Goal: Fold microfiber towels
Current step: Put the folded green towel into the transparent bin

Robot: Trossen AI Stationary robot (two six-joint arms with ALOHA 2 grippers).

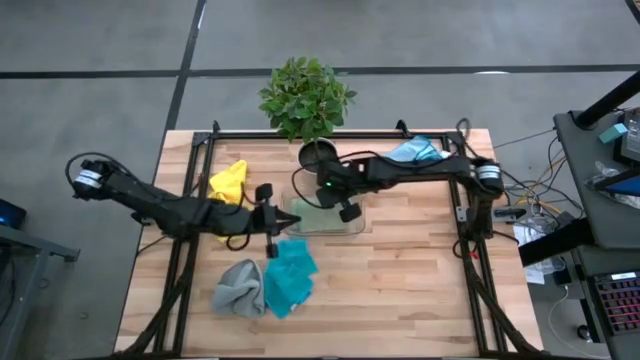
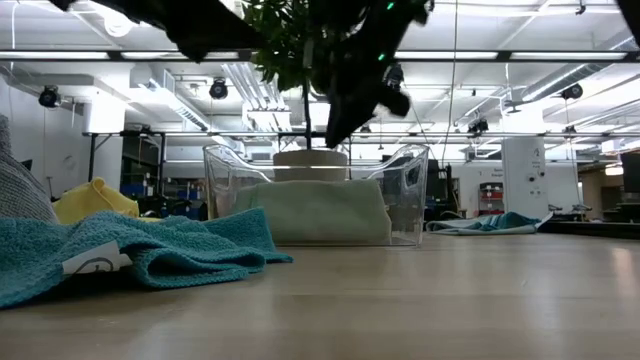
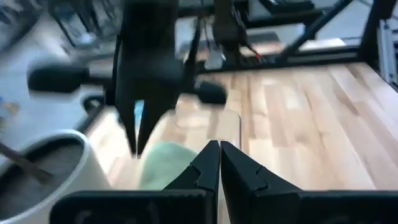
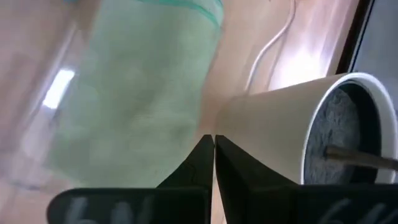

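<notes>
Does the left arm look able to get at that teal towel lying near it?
Probably yes. The left gripper, shut and empty, hangs above and just behind the teal towel, which lies spread on the table with nothing covering it; the grey towel only adjoins its far side.

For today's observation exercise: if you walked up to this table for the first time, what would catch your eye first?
Probably the leafy green potted plant at the table's far edge, then the clear plastic tray mid-table holding a folded sage green towel, with the shut right gripper above it. Nearer the front lie a crumpled teal towel and grey towel, with the shut left gripper just behind them.
</notes>
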